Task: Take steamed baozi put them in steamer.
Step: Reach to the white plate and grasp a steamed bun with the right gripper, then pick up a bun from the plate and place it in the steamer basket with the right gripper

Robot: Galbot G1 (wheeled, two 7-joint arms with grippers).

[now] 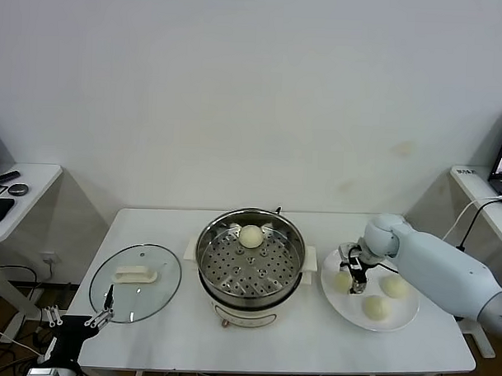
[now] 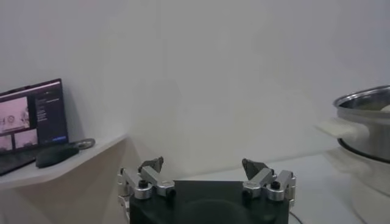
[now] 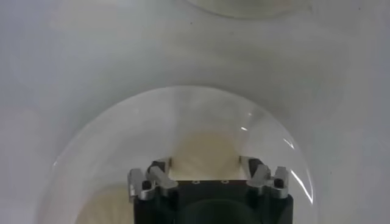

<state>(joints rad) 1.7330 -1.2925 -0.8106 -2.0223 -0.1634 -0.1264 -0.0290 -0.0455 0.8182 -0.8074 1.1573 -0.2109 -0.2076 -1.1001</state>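
Note:
One steamed baozi (image 1: 249, 235) lies on the perforated tray at the back of the steel steamer (image 1: 206, 251) in mid-table. Three more sit on a white plate (image 1: 403, 317) to its right. My right gripper (image 1: 357, 278) is down over the leftmost plate baozi (image 1: 341, 282). In the right wrist view that gripper (image 3: 206, 163) has a finger against each side of this bun (image 3: 204, 149), which still rests on the plate (image 3: 91, 140). My left gripper (image 1: 80, 311) is parked off the table's front left corner, open and empty (image 2: 206, 165); the steamer (image 2: 365, 122) shows at the edge of its view.
The glass lid (image 1: 136, 281) with a white handle lies flat left of the steamer. A side table (image 1: 20, 188) with a mouse stands far left, another desk (image 1: 482, 184) far right. The other plate buns (image 1: 393, 286) (image 1: 374, 307) lie close to the gripper.

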